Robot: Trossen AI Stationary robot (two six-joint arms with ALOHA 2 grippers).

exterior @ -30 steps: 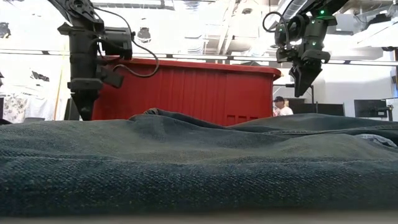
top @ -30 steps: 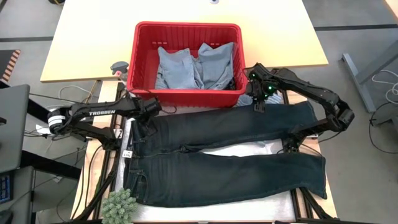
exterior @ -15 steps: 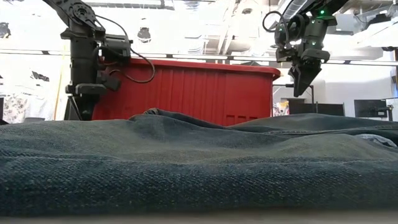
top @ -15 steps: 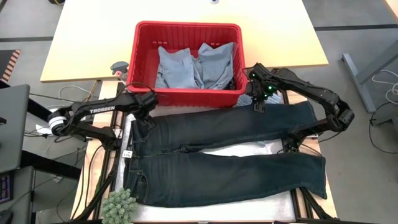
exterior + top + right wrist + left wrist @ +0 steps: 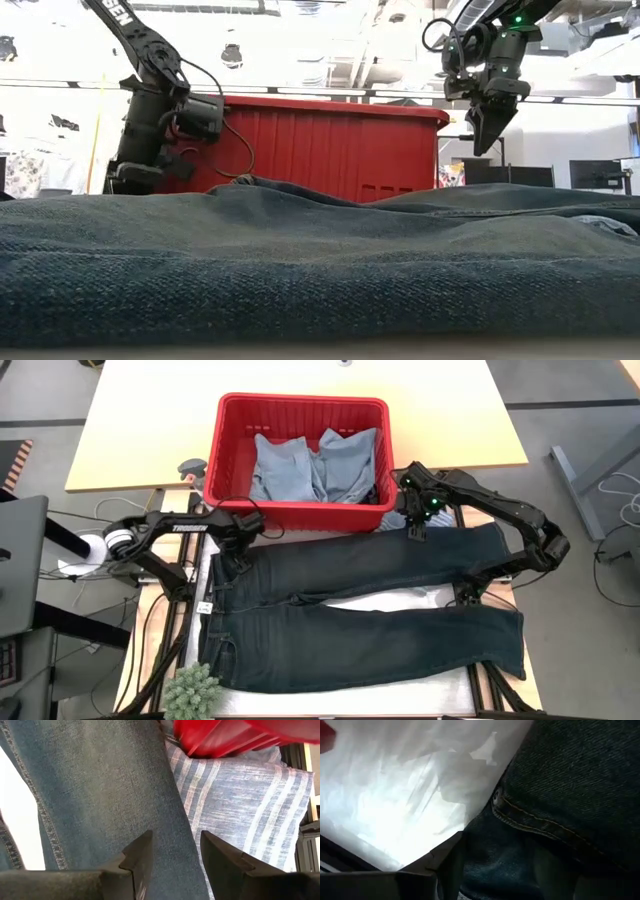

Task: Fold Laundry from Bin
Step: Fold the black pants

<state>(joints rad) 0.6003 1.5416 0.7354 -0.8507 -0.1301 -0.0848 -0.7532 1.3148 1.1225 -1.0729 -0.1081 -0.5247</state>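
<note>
Jeans (image 5: 370, 610), dark denim: spread flat across the work surface, waistband toward the left arm, legs toward the right. Red bin (image 5: 228, 455) just behind holds light-blue garments (image 5: 315, 465). Striped cloth (image 5: 250, 805) lies beside a jean leg. Left gripper (image 5: 238, 550): down at the waistband corner; fingers half open; whether they are moving cannot be told. Right gripper (image 5: 484, 140): raised above the upper leg, fingers partly open, empty.

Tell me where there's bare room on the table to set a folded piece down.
Bare tabletop lies left of the red bin, and more lies right of it and behind it. A white strip shows between the legs of the jeans. The near half is crowded, with the left gripper and right gripper over the jeans.
</note>
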